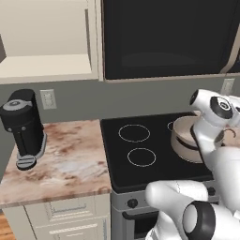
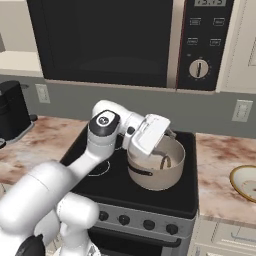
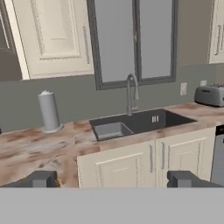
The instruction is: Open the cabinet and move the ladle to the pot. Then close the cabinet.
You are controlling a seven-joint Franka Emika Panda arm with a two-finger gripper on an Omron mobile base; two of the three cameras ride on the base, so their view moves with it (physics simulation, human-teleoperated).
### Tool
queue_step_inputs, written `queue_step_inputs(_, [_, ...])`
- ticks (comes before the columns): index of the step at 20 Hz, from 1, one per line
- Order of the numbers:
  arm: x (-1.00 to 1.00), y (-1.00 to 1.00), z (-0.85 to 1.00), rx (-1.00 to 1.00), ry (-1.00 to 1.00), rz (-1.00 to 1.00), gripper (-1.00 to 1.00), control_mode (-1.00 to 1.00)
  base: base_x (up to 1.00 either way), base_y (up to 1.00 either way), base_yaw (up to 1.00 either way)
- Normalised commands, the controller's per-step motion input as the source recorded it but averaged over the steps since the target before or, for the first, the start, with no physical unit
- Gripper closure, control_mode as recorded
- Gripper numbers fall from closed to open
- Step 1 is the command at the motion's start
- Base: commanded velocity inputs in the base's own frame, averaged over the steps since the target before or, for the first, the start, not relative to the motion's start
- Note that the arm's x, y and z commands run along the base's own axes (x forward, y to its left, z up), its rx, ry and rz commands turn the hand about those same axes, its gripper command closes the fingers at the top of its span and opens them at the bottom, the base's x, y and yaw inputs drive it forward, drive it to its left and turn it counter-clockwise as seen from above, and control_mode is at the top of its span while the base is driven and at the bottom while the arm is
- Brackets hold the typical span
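While the arm leans in from the lower left of the right base view, its white hand sits at the frame's centre, tipped over the far left rim of the pot [image 2: 156, 165] on the black stovetop [image 2: 100, 180], and a dark curved handle that looks like the ladle [image 2: 165, 161] shows over that pot's opening, toward its near right side. In the hand view the gripper [image 3: 112, 178] shows its two dark fingertips [image 3: 40, 178] low in the frame, set far apart with nothing between them, so the fingers are released and hold nothing. Beyond them lies a sink [image 3: 140, 121] with a tall faucet [image 3: 131, 94] at mid-frame, a paper towel roll [image 3: 49, 111] at left on the marbled counter and a toaster [image 3: 209, 95] at the right edge. The cabinet [image 1: 49, 40] fills the upper left of the left base view; there I see its cream interior and bare shelf, so it stands open. Below it a black coffee machine [image 1: 22, 126] stands on the counter [image 1: 70, 159] at the left of the frame. The black microwave [image 2: 125, 40] spans the top of the right base view, and a yellow-rimmed bowl [image 2: 245, 182] sits at its right edge.
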Motion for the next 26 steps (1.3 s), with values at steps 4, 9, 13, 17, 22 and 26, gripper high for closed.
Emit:
queue_step_inputs(4, [-0.58,0.00,0.25,0.05,0.10,0.04,-1.00,-1.00,0.00,0.00,0.00])
queue_step_inputs(9, [-0.46,0.14,0.39,0.00,0.11,0.11,-1.00,-1.00,0.00,0.00,0.00])
queue_step_inputs(13, [-0.42,0.22,0.42,0.00,0.08,0.20,-1.00,-1.00,0.00,0.00,0.00])
queue_step_inputs(17, [-0.52,0.15,0.07,0.00,0.03,0.23,-1.00,-1.00,0.00,0.00,0.00])
queue_step_inputs(22, [-0.29,0.21,0.06,0.03,0.03,0.19,-1.00,-1.00,0.00,0.00,0.00])
queue_step_inputs(26, [-0.08,0.31,0.15,0.04,0.06,0.18,-1.00,-1.00,0.00,0.00,0.00])
